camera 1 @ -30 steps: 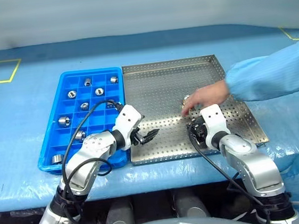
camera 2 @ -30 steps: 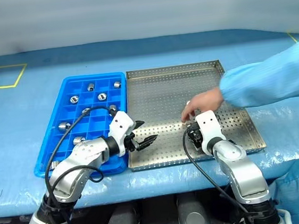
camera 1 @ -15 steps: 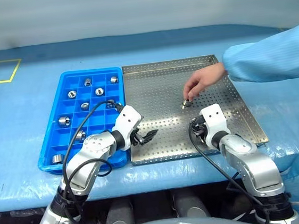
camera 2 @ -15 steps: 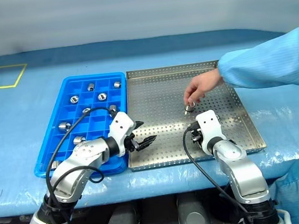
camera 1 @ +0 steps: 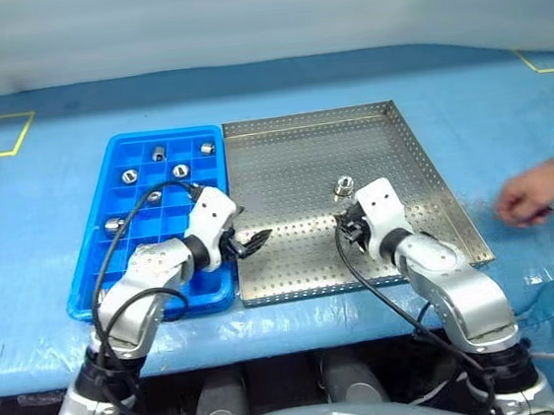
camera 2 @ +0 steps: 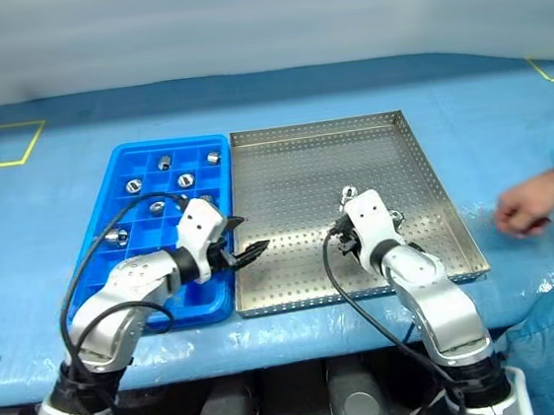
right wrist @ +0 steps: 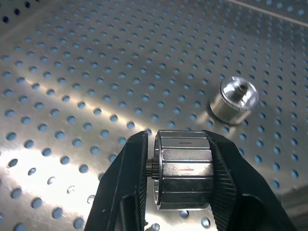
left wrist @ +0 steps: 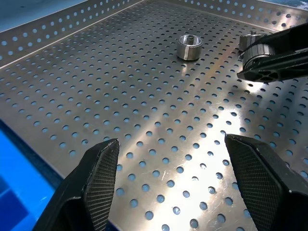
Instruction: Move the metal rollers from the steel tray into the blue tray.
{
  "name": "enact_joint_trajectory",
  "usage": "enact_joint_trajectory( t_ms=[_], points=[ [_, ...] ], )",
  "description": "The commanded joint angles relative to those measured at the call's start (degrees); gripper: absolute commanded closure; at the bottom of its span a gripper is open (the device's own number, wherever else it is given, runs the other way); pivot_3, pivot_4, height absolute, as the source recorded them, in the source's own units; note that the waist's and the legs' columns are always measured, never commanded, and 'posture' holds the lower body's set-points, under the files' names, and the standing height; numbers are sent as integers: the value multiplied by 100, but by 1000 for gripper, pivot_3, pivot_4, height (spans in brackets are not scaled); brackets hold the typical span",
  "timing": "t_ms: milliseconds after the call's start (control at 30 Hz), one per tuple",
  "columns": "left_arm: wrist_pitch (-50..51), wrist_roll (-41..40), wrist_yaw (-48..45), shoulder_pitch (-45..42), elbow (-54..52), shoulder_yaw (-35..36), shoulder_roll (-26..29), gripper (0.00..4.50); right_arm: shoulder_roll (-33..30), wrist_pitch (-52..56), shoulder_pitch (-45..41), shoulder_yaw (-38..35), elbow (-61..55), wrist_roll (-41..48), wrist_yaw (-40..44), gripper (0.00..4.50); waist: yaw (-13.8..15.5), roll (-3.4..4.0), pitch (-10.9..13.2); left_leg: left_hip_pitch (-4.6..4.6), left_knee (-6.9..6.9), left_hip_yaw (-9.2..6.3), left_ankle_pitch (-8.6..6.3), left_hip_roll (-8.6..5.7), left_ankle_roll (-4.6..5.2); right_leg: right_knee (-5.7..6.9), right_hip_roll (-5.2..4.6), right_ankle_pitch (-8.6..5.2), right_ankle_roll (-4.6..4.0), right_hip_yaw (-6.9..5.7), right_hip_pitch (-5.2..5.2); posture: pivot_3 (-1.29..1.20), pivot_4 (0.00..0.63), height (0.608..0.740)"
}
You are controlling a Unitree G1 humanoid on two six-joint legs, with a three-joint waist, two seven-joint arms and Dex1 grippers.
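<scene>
Blue-covered tabletop (camera 1: 41, 222) carries both trays. One roller (right wrist: 184, 169) is clenched sideways by the right tool (right wrist: 180, 168) above the steel tray (camera 1: 291, 156); another roller (camera 1: 343, 188) stands upright there. The left tool (left wrist: 180, 185) is spread, empty.

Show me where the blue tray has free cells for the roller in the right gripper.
Blue tray: near rows beside the left gripper look free; rollers crowd the far rows. Right gripper grips a roller.
</scene>
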Motion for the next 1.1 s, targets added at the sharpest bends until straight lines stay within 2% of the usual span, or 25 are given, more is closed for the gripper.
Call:
enact_joint_trajectory(
  t_ms=[33, 233, 300, 467, 700, 833, 1100],
  points=[
    [48, -163, -13, 129, -488, 565, 250, 678, 97, -253, -511, 392, -70, -6, 181, 3197, 0, 0, 0, -2, -1, 0, 0, 0, 0, -1, 0, 0, 0, 0, -2, -50, 150, 740],
    [255, 147, 266, 503, -796, 890, 836, 678, 387, -878, -1334, 1080, 750, -183, 464, 3197, 55, 0, 1, -6, -6, -3, 0, 0, 0, -3, -2, 8, 15, -4, -5, 26, 150, 740],
    [294, 110, 363, 672, -963, 1053, 855, 678, 605, -957, -1685, 1269, 1091, -97, 671, 3197, 99, 1, 2, -6, -6, -3, 0, 0, 0, -3, -2, 9, 15, -5, -5, 54, 150, 740],
    [522, 195, 722, 1239, -1442, 1096, 788, 678, 1027, -1676, -2622, 1913, 2526, -531, 920, 3197, 176, 1, 2, -3, -7, -7, 0, 3, -1, 0, -2, 10, 15, -12, -5, 127, 150, 740],
    [842, 313, 1059, 1795, -1956, 1045, 864, 678, 1639, -2429, -3123, 1982, 3883, -665, 1110, 3197, 459, 1, 2, -2, -27, -18, 1, 3, -2, 0, -2, 18, -7, -25, -7, 222, 150, 740],
    [959, 283, 1185, 1966, -2126, 1066, 716, 678, 2014, -2869, -3381, 1897, 4504, -715, 1135, 3197, 528, 2, 3, 0, -30, -19, 2, 3, -6, -2, -3, 17, -9, -27, -7, 257, 150, 740],
    [1119, 298, 1392, 1956, -2209, 943, 510, 678, 2412, -3353, -3840, 1694, 5592, -777, 1192, 3197, 683, 2, 3, 16, -79, -23, 16, 5, -28, -2, 0, 10, -22, -33, -12, 294, 150, 740]
  ],
)
